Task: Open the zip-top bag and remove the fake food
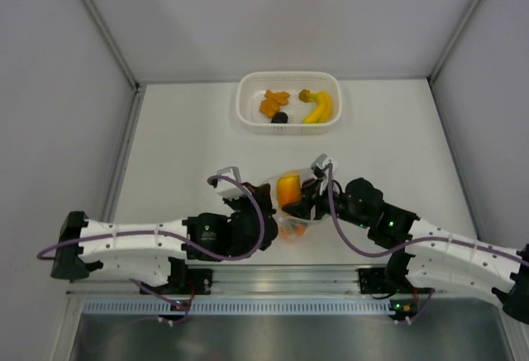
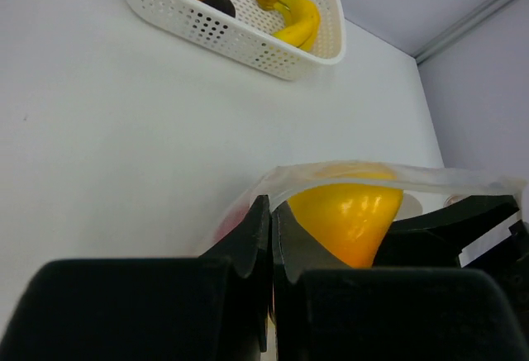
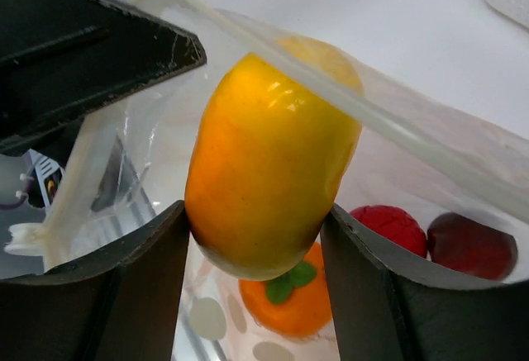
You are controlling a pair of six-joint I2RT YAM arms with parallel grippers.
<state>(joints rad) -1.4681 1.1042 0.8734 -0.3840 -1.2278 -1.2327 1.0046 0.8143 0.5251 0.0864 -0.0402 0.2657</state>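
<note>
Midway between the arm bases, the bag (image 1: 293,227) hangs between the two claws, above the table (image 1: 397,154). The left claw (image 2: 269,212) is pinched tight on the bag's rim. The right claw (image 3: 256,220) grips a yellow fruit (image 3: 264,163) at the bag's open mouth, one finger on each side of it. Lower in the bag lie an orange (image 3: 289,299), a red piece (image 3: 388,225) and a dark red piece (image 3: 471,245). Far back, the basket (image 1: 245,105) holds a banana (image 1: 321,109), orange bits (image 1: 274,102) and a dark piece (image 1: 280,117).
</note>
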